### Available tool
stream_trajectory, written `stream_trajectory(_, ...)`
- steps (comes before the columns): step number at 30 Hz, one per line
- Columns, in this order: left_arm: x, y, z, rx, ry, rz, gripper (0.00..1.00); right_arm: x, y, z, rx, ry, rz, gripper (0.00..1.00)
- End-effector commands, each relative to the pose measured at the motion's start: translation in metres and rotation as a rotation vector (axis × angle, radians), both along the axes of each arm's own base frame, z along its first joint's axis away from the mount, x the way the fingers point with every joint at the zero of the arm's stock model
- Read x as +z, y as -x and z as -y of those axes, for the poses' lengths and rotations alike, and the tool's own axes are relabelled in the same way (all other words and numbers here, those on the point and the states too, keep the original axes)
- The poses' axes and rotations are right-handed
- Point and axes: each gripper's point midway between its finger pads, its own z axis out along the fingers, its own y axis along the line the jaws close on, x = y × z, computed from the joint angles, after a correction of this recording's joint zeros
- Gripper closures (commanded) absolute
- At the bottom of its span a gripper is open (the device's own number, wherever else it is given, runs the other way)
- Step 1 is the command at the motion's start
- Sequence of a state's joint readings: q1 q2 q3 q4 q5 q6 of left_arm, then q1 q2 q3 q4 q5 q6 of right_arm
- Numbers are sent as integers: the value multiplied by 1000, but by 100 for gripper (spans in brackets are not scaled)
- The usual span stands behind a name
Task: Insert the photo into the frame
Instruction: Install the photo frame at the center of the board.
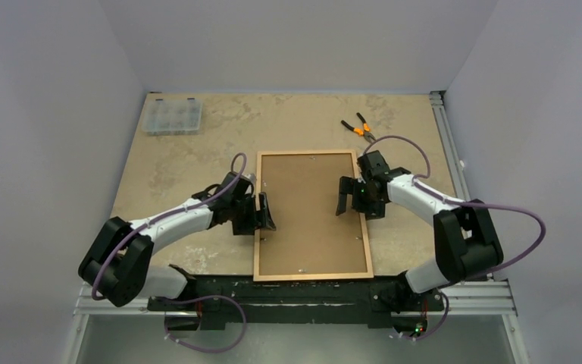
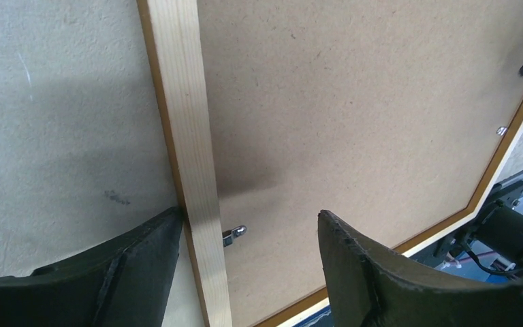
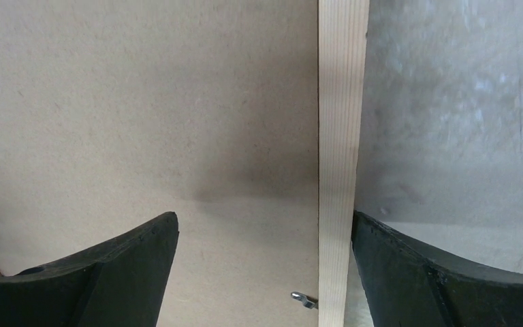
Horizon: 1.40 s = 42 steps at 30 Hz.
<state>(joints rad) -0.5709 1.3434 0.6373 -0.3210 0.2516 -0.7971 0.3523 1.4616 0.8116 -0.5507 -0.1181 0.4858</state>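
In the top view, the frame (image 1: 314,276) is seen lying flat, back up, on the bench (image 1: 197,163), its opening filled by the brown backing panel (image 1: 311,212). The photo is not seen in any view, and whether it lies under that panel cannot be told. The left claw (image 1: 256,220) is held part open astride the frame's left rail and the right claw (image 1: 356,207) wide open astride its right rail, with nothing gripped by either. The frame's near end is set close to the bench's edge, so it could be dragged over by an uneven pull. In the left wrist view, one finger is placed just outside the rail and the other over the panel, and a small metal tab (image 2: 235,234) is seen at the rail's inner side. A finger could be snagged on it and the frame skewed. In the right wrist view, a like straddle is shown, with a second tab (image 3: 304,298) beside the rail. If only the thin rail is pinched, the frame could be tilted and the panel spilled out.
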Motion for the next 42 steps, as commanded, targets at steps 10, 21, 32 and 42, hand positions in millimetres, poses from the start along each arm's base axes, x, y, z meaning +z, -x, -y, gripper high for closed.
stream_trajectory(10,7,-53,-16,41,-40,-25,29,27,-99,12,-37,98,104,5)
stream_trajectory(21,4,-93,0,31,8,-13,30,15,-142,0,16,95,103,12)
stream_trajectory(32,10,-71,28,-28,89,-17,32,23,-83,-8,24,-37,74,13)
stream_trajectory(42,1,-57,17,-3,30,-21,32,22,-93,19,-25,114,104,13)
